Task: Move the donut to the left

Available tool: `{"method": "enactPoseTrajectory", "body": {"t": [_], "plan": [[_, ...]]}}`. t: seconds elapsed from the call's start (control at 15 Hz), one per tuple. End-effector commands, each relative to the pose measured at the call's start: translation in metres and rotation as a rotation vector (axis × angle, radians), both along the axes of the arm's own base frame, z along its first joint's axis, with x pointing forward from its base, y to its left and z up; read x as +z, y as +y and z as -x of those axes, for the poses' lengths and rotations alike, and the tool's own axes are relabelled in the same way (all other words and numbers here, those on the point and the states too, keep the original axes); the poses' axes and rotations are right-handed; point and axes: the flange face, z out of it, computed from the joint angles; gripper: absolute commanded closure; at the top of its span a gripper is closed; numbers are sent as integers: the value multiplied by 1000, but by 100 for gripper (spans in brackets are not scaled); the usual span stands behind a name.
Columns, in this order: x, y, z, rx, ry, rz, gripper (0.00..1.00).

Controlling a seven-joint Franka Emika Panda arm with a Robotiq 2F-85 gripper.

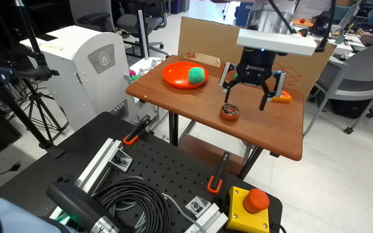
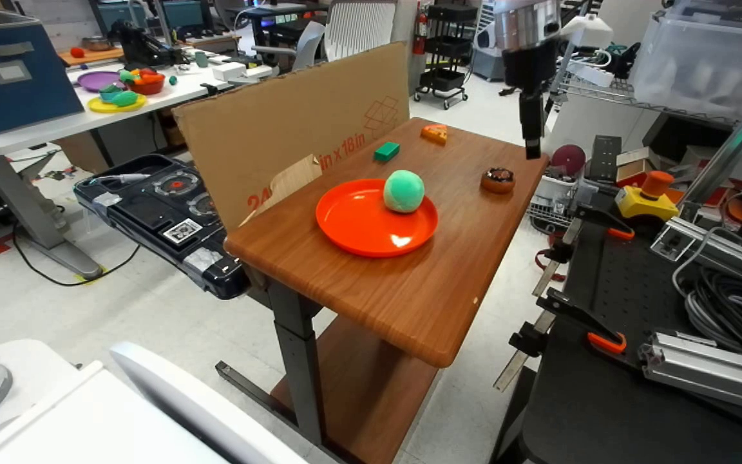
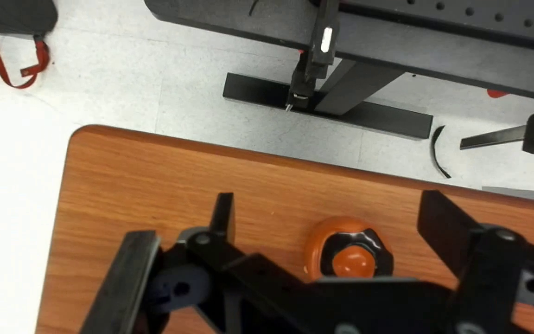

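Fingers [image 1: 263, 103]: standing wide apart, hanging above the worktop [image 1: 186, 103]
Donut [image 1: 230, 112]: resting near the worktop's long edge facing the black bench [image 1: 97, 134]
Orange plate [image 1: 176, 75]: carrying the green ball [image 1: 196, 75], worktop stretching between it and the donut

- Donut [image 1: 230, 112]: orange-brown ring, glossy dark topping, lighter centre
- Lies flat, lower than the gripper [image 1: 244, 101], not touching
- Wrist view: between its 2 fingers [image 3: 221, 215]

Grey chairs [image 1: 372, 60] on pale floor [image 1: 338, 161]
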Motion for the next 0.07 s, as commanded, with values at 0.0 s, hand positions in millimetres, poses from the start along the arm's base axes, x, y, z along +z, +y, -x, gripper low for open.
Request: {"method": "enactPoseTrajectory", "body": {"t": [0.0], "plan": [[7, -5, 2, -6, -6, -6, 0]]}}
